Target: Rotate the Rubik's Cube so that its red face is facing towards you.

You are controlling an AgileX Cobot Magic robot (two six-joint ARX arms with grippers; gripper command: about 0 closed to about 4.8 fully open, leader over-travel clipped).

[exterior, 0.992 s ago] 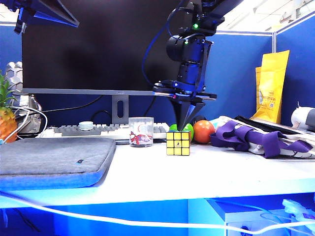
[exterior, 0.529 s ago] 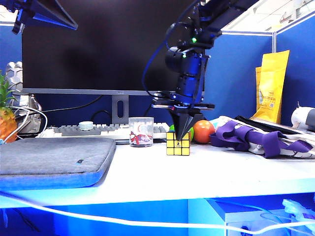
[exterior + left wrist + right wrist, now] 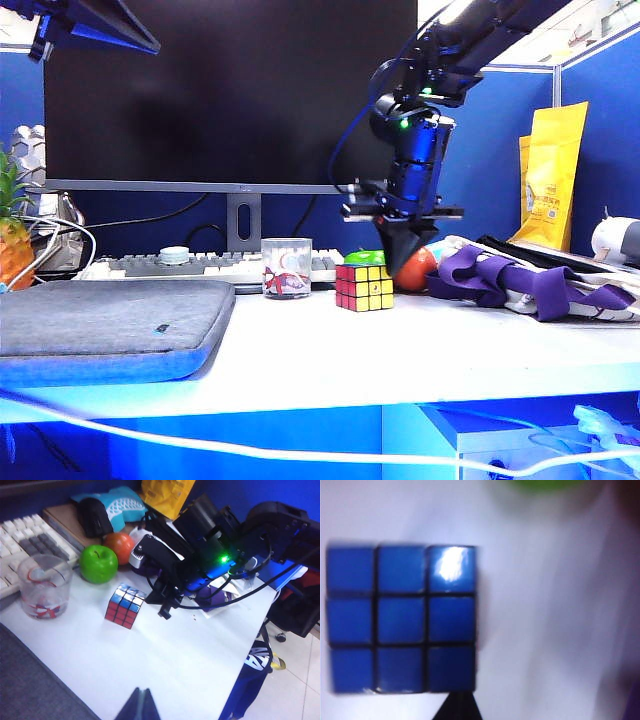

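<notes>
Cube loose on the white surface point(image 3: 420, 350), only the left tool clear of it.

Nearest us in the exterior view lies a grey padded fabric sleeve point(image 3: 110, 325) at lower left; behind it, mid-frame, we see the Rubik's Cube point(image 3: 364, 287), glossy squares in a black grid, turned corner-on with the red face point(image 3: 345, 288) at its left and yellow at its right. Just right of and above it hangs the right tool point(image 3: 402, 262), its black tapered fingers pressed together, pinching nothing. Both wrist views show us the blue top; the left wrist view shows the left tool point(image 3: 142, 706) well apart, its dark tips together. Farther back stand a clear glass point(image 3: 287, 268), a green apple point(image 3: 98, 564), a keyboard point(image 3: 190, 264) and a dark monitor point(image 3: 230, 95) against blue partitions.
</notes>
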